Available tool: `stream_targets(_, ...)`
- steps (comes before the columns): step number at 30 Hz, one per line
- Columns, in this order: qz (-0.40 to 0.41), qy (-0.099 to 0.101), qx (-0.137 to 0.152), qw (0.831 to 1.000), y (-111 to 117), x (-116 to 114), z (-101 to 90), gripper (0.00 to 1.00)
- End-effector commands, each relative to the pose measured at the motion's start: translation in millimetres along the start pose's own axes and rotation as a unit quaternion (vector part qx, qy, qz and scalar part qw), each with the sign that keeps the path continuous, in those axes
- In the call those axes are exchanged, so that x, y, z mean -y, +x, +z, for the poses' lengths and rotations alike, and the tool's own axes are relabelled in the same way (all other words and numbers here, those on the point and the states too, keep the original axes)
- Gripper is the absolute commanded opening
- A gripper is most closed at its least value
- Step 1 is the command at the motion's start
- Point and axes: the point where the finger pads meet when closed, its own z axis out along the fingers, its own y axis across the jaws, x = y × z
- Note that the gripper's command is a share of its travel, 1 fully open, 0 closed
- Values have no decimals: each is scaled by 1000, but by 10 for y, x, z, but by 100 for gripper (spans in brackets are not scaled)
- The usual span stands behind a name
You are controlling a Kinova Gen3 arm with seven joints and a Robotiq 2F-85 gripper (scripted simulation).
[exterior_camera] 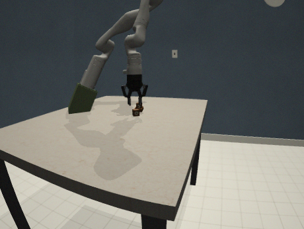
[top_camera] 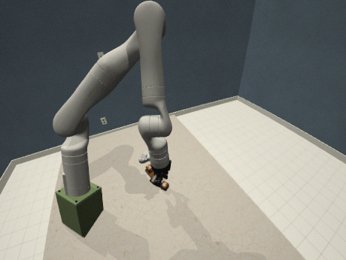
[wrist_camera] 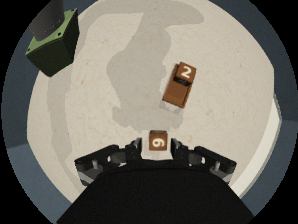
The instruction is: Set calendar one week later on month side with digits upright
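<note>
A brown tray (wrist_camera: 169,104) (exterior_camera: 142,108) sits on the table. One brown cube (wrist_camera: 186,72) (exterior_camera: 139,105) (top_camera: 149,167) is at the tray's far end in the wrist view, with a white 2 on its upper face. The rest of the tray holds no cube. A second brown cube (wrist_camera: 158,141) (exterior_camera: 135,112) (top_camera: 165,185) stands on the table outside the tray. Its upper face shows a sideways 6 or 9; the exterior view shows a round digit on its side. My gripper (exterior_camera: 135,103) (top_camera: 160,180) is partly open above this cube, fingers apart and empty. The month's name is not readable.
The arm's green base block (top_camera: 80,210) (exterior_camera: 82,99) (wrist_camera: 55,45) stands on the table (top_camera: 210,225) (exterior_camera: 165,149), to the left of the tray in the top and exterior views. The tray is close to the gripper and the loose cube. Arm shadows cross the table.
</note>
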Motion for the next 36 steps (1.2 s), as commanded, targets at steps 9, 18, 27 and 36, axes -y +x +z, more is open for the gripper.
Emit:
stream_targets(9, -1, -4, 7, 1000, -44, -33, -248, 48)
stream_targets(18, -1, -4, 7, 1000, -42, -32, -417, 48)
stream_targets(27, -1, -4, 7, 1000, -41, -32, -481, 48)
stream_targets(36, -1, -4, 7, 1000, -40, -32, -492, 100)
